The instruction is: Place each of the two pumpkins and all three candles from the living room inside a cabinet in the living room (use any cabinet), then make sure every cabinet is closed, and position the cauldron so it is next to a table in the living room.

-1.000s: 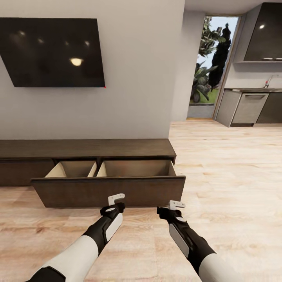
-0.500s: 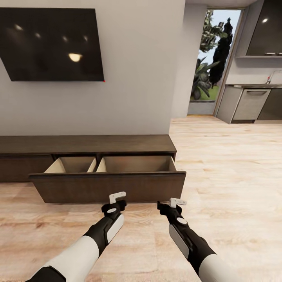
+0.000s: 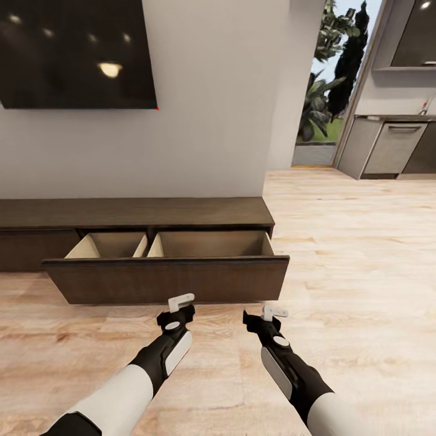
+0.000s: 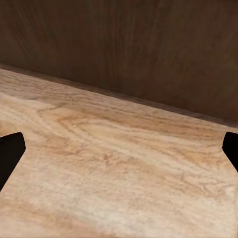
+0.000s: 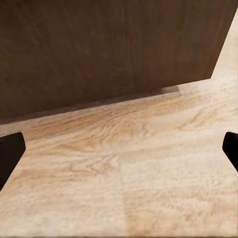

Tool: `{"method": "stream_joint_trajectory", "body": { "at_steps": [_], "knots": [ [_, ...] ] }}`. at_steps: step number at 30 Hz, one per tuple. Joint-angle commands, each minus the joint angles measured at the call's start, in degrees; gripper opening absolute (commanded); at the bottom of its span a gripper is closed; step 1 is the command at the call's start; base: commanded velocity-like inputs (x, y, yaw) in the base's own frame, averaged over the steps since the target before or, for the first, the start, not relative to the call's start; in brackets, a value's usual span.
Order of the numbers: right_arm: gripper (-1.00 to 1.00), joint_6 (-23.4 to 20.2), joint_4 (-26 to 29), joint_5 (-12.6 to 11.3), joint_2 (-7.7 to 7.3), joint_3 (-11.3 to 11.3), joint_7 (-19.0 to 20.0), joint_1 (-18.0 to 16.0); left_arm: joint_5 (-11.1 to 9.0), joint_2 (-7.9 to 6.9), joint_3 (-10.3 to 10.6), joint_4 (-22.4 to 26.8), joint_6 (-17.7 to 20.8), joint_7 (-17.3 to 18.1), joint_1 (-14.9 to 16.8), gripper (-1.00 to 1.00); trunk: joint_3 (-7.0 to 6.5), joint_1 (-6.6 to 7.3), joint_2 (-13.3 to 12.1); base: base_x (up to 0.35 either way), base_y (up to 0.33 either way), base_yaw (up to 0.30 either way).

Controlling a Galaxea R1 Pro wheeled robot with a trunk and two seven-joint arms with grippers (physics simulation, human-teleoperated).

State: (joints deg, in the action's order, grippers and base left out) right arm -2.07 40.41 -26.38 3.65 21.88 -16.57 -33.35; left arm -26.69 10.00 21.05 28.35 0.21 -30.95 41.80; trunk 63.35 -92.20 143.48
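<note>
The cabinet (image 3: 136, 213) is being faced square-on, low and dark brown against the wall, and its wide drawer (image 3: 166, 278) is standing pulled out, just ahead of both sets of fingers. Two pale compartments are being shown inside it, and both are looking bare from the head view, so by the look of it the drawer is being kept open to receive the pumpkins and candles.

The left gripper (image 3: 181, 300) is being held low over the wooden floor (image 3: 363, 290), short of the drawer front and not touching it. In the left wrist view its dark fingers (image 4: 10, 156) are being seen at the two far edges of the picture with floor between them, so they are spread wide with nothing held. The right gripper (image 3: 274, 313) is being carried the same way, beside the left and just short of the drawer's right end; its fingers (image 5: 10, 151) are likewise parted wide and empty, with the drawer front filling the space beyond them.

A dark wall screen (image 3: 75, 54) is hanging above the cabinet, and beyond the fingers to the right a kitchen with grey units (image 3: 393, 148) is opening out beside a garden doorway. With both arms idle and spread, the fetching part is judged to be barely begun.
</note>
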Motion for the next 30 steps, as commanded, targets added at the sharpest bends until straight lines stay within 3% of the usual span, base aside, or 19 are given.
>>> {"method": "stream_joint_trajectory", "body": {
  "at_steps": [1, 9, 13, 16, 22, 30],
  "knots": [
    [1.0, -0.2, 0.1, -0.3, -0.05, 0.3, -0.4, 0.0, -0.2, 0.0, 0.3, 0.0, -1.1, -0.4, 0.0, 1.0, 0.28, -0.01, 0.0, 0.0, 0.0, 0.0],
    [1.0, 0.1, 0.1, -0.3, -0.05, 0.3, -0.4, 0.0, -0.2, 0.0, 0.7, 0.0, -3.5, -0.4, 0.0, 1.0, 0.28, -0.01, 0.0, 0.0, 0.0, 0.0],
    [1.0, 0.1, 0.1, -0.2, -0.05, 0.3, -0.5, 0.0, 1.8, 0.0, 4.0, -0.1, -3.7, -0.3, -0.1, 1.0, 0.28, -0.01, 0.0, 0.069, 0.0, 0.0],
    [1.0, 0.2, 0.1, -0.2, -0.02, 0.3, -0.5, 0.0, 2.7, 0.0, 4.9, -0.2, -3.7, -0.3, -0.1, 1.0, 0.28, -0.01, 0.0, 0.276, 0.0, 0.0],
    [1.0, 0.4, 0.2, -0.2, 0.13, 0.2, -0.5, -0.1, 2.8, 0.0, 5.1, -0.3, -3.8, -0.3, -0.1, 1.0, 0.28, -0.01, 0.0, 0.26, 0.0, 0.0],
    [1.0, 0.5, 0.3, -0.2, 0.14, 0.2, -0.6, -0.2, 2.9, 0.0, 5.2, -0.4, -3.8, 0.3, -0.1, 1.0, 0.28, -0.01, 0.0, 0.017, 0.0, 0.0]
  ]
}}
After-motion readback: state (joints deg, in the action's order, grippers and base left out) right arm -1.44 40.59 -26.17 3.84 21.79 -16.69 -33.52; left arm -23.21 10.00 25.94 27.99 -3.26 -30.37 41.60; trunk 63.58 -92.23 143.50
